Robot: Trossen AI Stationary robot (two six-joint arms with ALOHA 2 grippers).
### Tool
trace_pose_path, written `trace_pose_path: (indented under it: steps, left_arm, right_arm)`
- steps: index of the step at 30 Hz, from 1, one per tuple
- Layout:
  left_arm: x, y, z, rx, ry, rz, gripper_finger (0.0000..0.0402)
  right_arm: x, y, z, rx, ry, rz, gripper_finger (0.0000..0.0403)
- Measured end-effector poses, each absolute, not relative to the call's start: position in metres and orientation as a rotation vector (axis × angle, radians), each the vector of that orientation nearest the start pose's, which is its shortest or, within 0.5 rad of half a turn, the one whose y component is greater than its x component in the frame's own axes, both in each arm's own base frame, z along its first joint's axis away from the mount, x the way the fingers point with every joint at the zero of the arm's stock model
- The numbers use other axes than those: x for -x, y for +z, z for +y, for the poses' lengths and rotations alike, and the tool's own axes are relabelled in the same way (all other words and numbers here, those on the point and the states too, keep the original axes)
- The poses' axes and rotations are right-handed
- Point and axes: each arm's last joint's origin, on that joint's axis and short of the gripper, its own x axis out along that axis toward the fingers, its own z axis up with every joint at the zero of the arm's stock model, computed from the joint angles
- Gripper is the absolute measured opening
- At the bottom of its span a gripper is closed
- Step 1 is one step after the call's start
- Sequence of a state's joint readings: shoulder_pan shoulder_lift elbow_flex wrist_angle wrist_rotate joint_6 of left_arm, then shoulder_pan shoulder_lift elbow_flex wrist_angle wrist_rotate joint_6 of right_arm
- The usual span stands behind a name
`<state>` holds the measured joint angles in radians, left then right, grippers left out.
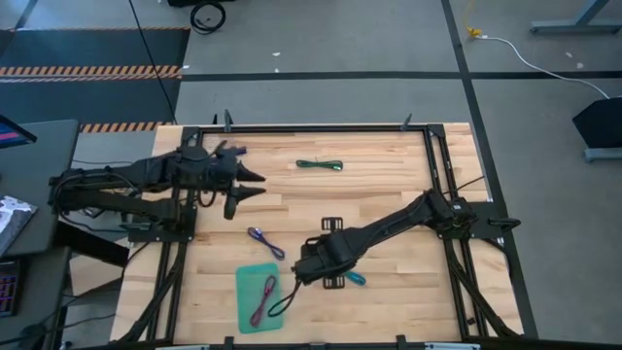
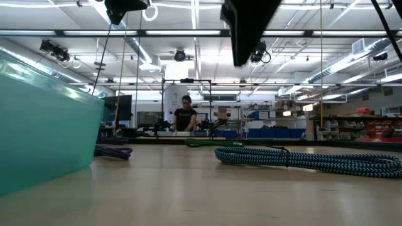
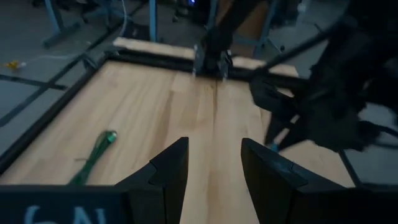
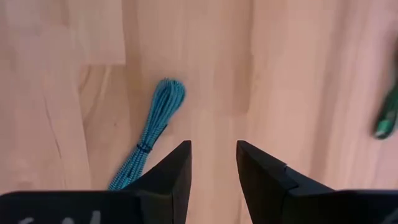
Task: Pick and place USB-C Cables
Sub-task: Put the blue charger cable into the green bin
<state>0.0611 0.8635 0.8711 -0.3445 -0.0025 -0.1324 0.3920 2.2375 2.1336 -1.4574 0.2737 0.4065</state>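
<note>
1. Cables lay scattered over the worktop [image 1: 389,185]: a braided teal cable [image 4: 148,140], folded into a slim hank, sat just beside the right gripper [image 4: 213,163].
2. That gripper hung with its fingers spread and nothing between them.
3. A maroon cable [image 1: 264,297] rested inside the teal tray [image 1: 245,303].
4. A blue-purple cable [image 1: 264,240] lay mid-worktop, a green cable [image 1: 320,165] farther back.
5. The left gripper [image 3: 214,163] waited spread and empty.
</note>
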Motion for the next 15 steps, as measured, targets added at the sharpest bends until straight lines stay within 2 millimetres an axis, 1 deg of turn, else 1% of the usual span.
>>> trace_pose_path:
  steps: [3, 7, 12, 15]
  left_arm:
    - [-0.185, 0.324, 0.008, 0.132, 0.065, 0.358, 0.0156]
    - [-0.188, 0.319, 0.004, 0.115, 0.045, 0.33, 0.0156]
    - [-0.191, 0.325, -0.003, 0.098, 0.014, 0.176, 0.0156]
    - [-0.188, 0.327, -0.007, 0.075, -0.013, 0.053, 0.0156]
  right_arm:
    - [-0.401, 0.225, 0.155, 0.19, -0.222, 1.517, 0.0132]
    - [-0.396, 0.2, 0.145, 0.203, -0.261, 1.596, 0.0132]
    - [-0.395, 0.182, 0.13, 0.166, -0.253, 1.665, 0.0133]
    - [-0.396, 0.18, 0.124, 0.16, -0.223, 1.683, 0.0133]
